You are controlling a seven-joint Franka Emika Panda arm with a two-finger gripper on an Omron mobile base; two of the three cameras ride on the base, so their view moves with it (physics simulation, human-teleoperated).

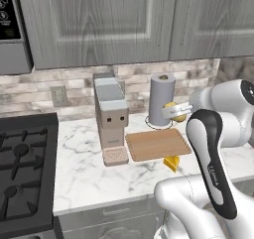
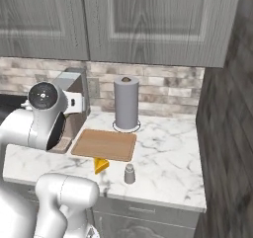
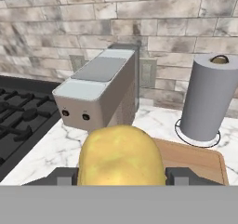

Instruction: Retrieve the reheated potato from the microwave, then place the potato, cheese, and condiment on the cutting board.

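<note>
Above the front part of the cutting board (image 1: 158, 144), your gripper (image 1: 174, 111) pinches the potato (image 1: 174, 110) between its two fingers, up in the air. You see the potato big and close in the hand view, with the board's far edge just past it. The board lies flat and bare on the counter (image 1: 84, 168). You have the boxy machine (image 1: 110, 119) just beside its left edge and the paper towel roll (image 1: 162, 100) standing near its back edge. The cheese (image 1: 171, 162) sits on the counter at the board's front edge. A small grey shaker (image 2: 129, 174) stands near the cheese, close to the counter's front edge. The stove (image 1: 22, 168) lies far left. The right side of the counter is open up to the dark wall (image 2: 225, 148). You can see just a corner of the microwave (image 1: 12, 29), cut off at the top left.
</note>
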